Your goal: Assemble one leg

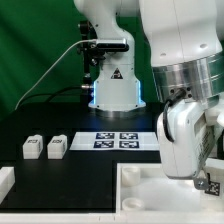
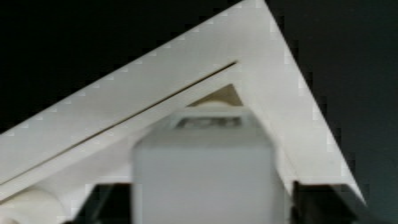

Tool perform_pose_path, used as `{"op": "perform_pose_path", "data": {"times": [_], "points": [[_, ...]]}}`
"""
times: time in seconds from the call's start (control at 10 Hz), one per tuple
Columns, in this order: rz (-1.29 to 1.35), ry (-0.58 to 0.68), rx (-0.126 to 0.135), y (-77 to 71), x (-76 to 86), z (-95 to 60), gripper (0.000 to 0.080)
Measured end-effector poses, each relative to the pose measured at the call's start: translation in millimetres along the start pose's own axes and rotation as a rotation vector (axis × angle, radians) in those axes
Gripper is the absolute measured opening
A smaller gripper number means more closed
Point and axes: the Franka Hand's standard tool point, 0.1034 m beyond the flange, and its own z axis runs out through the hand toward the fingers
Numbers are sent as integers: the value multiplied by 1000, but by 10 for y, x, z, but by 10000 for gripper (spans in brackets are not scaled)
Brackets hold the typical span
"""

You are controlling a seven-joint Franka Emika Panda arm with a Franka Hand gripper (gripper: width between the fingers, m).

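In the wrist view my gripper [image 2: 210, 205] is shut on a leg [image 2: 210, 165], a pale blocky peg that fills the gap between the two black fingers [image 2: 86, 205]. The leg is held right over a corner of the large white panel [image 2: 125, 110], close to a corner socket [image 2: 222, 97]. In the exterior view the gripper [image 1: 203, 180] hangs low at the exterior view's right over the panel [image 1: 150, 190]. A bit of marker tag shows at its tip. Two more legs [image 1: 32, 147] [image 1: 57, 147] lie side by side on the black table at the exterior view's left.
The marker board [image 1: 118, 139] lies on the table in front of the arm's base [image 1: 112, 85]. A white part [image 1: 5, 180] sits at the exterior view's lower left edge. A green backdrop stands behind.
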Motion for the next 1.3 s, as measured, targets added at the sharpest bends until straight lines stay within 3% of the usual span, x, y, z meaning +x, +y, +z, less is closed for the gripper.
{"op": "perform_pose_path", "data": {"times": [0.1,0.2,0.3,0.7,0.9,1.0,1.2,1.3], "points": [[-84,6,-4,32,-4,22,538],[-171,12,-19,110,-19,66,616],[-364,23,-43,144,-29,69,643],[-862,38,-48,112,-30,57,649],[-1216,100,-84,106,-89,49,649],[-1449,104,-68,59,-113,36,649],[-1493,111,-62,79,-118,60,649],[-1484,110,-61,76,-114,60,545]]}}
